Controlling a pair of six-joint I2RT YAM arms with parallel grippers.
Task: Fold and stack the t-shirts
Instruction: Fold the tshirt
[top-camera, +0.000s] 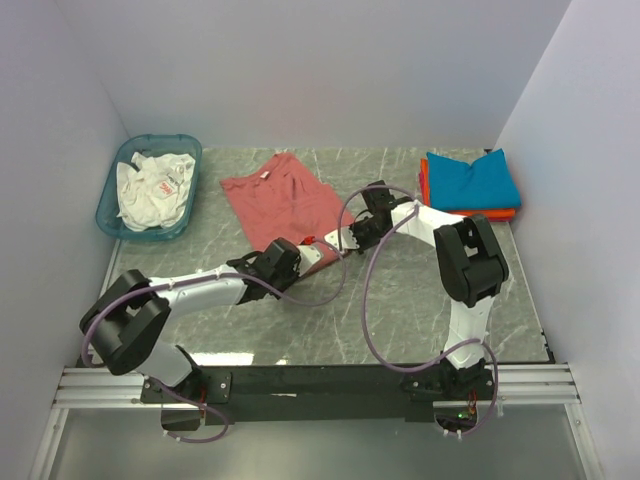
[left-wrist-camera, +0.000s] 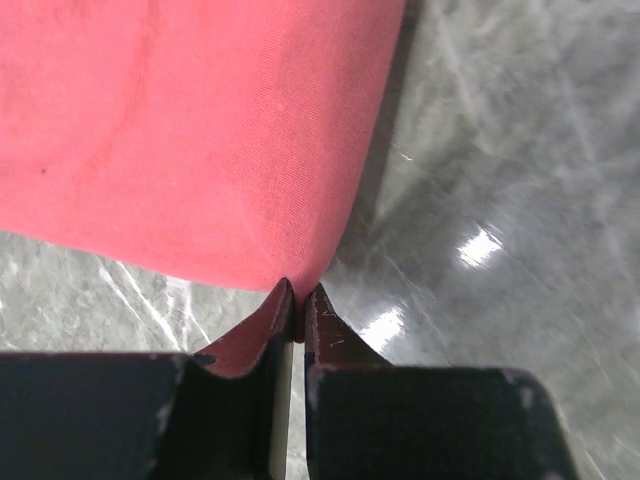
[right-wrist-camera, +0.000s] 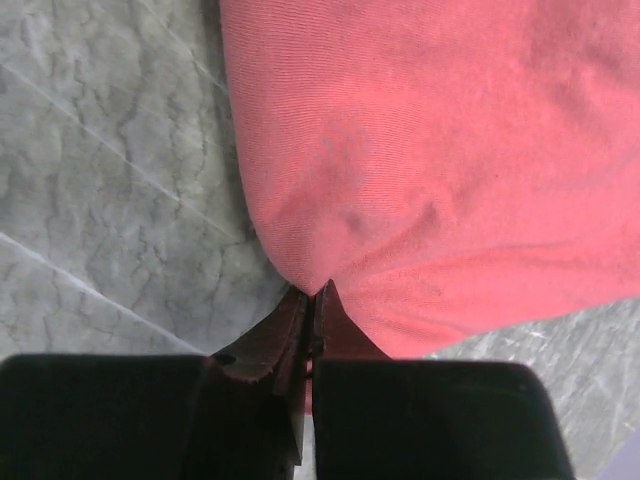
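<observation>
Well, we see a big grey table (top-camera: 400, 300) with pale lines running through it, and both arms reach out over it. Our red shirt (top-camera: 285, 200) lies flat on the table, in the middle and toward the back. A see-through blue basket (top-camera: 110, 195) sits in the far left corner, well apart from the red shirt. A crumpled white cloth (top-camera: 152, 188) fills the basket. In the far right corner a folded blue shirt (top-camera: 472, 180) lies on top of a folded orange shirt (top-camera: 470, 213), and only the edge of the orange one peeks out. Both arms are at the two near corners of the red shirt. The left pincer (left-wrist-camera: 298, 305) is squeezed tight, with a bit of the red shirt's edge caught between its fingers. The right pincer (right-wrist-camera: 315, 300) is squeezed tight too, and it nips the red cloth at its edge, at the other end of the near side from the left one. A tiny white label (top-camera: 265, 176) shows at the far end of the red shirt.
</observation>
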